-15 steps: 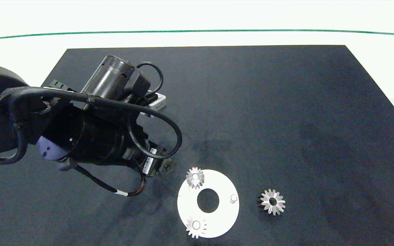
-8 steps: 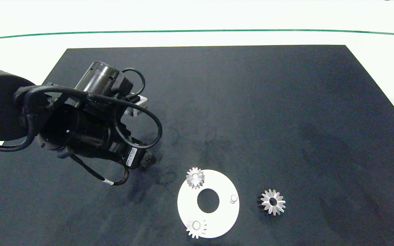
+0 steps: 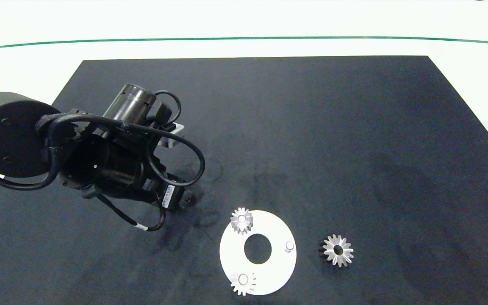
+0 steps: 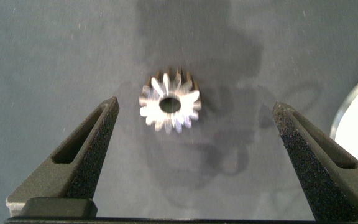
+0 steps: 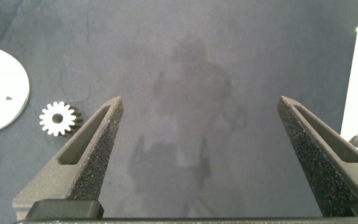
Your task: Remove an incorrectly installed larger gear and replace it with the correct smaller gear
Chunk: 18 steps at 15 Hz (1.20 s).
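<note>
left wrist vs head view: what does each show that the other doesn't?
Left wrist only: a small silver short-toothed gear lying flat on the mat between the open left gripper.
Head only: the larger silver long-toothed gear on the mat, beside the plate; two small gears and a bare peg on the plate.
Both: the black mat and the white ring-shaped plate.

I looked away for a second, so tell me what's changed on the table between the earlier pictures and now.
The left arm pulled back from the white disc toward the table's left side and came lower. Its end effector hangs open above a loose smaller gear. The disc, its two gears and the larger gear beside it did not move.
</note>
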Available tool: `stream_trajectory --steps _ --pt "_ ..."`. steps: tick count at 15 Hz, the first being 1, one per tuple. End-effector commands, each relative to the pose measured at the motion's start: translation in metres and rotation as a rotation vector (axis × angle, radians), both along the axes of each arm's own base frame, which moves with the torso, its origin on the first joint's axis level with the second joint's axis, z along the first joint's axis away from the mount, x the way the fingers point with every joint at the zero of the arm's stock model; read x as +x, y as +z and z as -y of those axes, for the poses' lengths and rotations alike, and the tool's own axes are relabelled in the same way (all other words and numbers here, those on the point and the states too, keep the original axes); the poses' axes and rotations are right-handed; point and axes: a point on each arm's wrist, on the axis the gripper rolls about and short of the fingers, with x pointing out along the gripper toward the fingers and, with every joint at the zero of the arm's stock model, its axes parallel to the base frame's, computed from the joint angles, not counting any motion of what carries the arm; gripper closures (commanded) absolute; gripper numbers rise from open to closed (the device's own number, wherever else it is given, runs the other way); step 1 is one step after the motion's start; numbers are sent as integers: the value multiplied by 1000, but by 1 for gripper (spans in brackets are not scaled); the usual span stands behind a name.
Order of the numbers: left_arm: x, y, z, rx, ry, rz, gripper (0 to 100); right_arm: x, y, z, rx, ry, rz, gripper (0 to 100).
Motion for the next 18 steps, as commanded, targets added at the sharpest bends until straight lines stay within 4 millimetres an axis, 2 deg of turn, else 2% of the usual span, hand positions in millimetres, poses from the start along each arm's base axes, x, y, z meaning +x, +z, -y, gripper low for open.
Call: stream_trajectory --steps 1,12,18 --pt "6 -7 4 5 -1 -5 0 1 -1 -1 -5 -1 -7 0" --pt "15 -15 -10 22 48 -29 1 1 -1 -1 -5 -1 -7 0" --pt "13 -15 -13 25 52 -32 13 3 -3 -1 -9 -1 -17 0"
